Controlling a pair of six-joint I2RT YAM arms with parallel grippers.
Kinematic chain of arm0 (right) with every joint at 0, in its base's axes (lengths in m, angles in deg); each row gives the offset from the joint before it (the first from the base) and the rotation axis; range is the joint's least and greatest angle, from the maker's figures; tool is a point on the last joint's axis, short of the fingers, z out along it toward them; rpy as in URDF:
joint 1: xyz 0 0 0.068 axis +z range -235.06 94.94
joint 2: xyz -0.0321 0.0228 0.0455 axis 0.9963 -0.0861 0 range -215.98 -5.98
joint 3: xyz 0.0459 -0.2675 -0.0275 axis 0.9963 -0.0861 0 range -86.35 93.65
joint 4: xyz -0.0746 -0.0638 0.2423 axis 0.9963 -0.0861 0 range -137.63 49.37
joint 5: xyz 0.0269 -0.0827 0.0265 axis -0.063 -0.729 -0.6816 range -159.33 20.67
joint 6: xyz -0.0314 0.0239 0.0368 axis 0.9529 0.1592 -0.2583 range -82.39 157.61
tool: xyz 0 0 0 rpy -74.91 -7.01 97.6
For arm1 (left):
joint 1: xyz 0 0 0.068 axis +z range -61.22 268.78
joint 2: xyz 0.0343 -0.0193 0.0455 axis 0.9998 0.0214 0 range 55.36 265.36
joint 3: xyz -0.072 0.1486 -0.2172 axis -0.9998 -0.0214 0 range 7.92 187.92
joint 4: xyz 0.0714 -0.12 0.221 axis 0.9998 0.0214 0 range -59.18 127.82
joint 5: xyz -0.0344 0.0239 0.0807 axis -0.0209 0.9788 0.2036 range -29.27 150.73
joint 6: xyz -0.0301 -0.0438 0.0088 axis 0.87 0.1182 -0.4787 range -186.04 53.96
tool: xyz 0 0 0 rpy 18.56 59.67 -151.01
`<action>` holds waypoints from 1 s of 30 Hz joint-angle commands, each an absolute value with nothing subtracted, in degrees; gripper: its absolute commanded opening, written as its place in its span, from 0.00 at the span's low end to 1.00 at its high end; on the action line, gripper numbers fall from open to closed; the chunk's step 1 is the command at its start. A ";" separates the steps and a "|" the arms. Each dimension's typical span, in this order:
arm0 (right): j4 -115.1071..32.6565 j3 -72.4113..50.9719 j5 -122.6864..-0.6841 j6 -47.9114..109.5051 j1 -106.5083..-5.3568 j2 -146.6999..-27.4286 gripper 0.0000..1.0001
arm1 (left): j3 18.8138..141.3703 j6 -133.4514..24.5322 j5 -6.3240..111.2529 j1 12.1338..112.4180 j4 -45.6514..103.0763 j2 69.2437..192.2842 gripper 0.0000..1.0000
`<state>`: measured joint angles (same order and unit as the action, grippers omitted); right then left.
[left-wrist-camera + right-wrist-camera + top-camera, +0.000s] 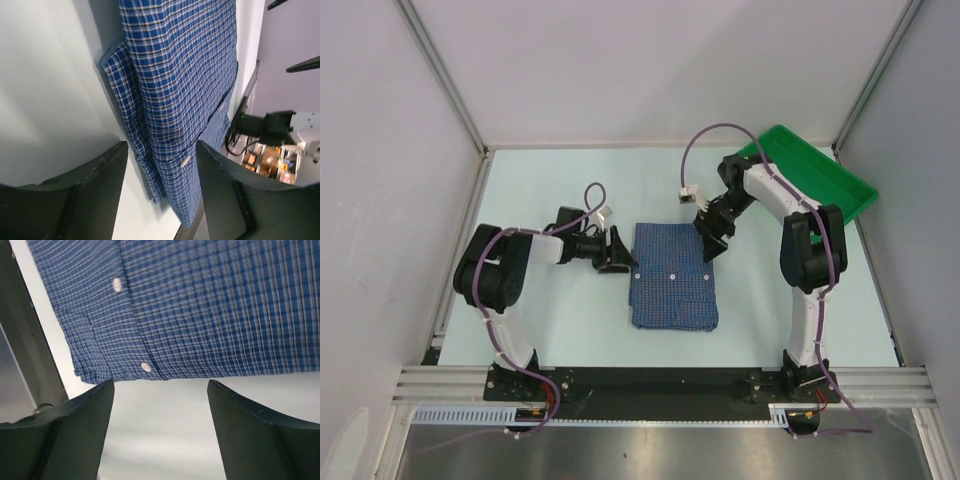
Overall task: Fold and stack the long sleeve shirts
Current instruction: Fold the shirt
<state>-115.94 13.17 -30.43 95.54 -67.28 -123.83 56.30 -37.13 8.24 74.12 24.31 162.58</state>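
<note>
Folded blue check shirt (672, 277) lies flat at centre of table (570, 330), between both arms. Left gripper (623, 252) just beside its left edge, right gripper (712, 245) at far right corner; both jaws spread, holding nothing

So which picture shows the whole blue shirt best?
The top view: the folded shirt lies flat on the table, nearly all of it showing. The left wrist view shows only one side's stacked layers, close up. The right wrist view shows just one edge and two white buttons.
</note>
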 commanded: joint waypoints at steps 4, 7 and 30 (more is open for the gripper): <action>-108.05 12.18 -31.53 78.75 -66.08 -128.32 0.74 | 51.08 -30.27 22.40 70.59 19.39 161.00 0.59; -106.29 10.77 -33.90 77.69 -65.90 -129.82 0.72 | 50.20 -29.40 23.98 70.06 19.04 161.27 0.59; -74.22 -3.64 -40.73 54.75 -53.11 -108.03 0.60 | 45.45 -37.29 28.38 81.55 37.31 135.43 0.83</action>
<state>-89.95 -0.40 -35.17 63.70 -62.01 -117.05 44.85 -33.18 26.18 75.83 28.75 141.03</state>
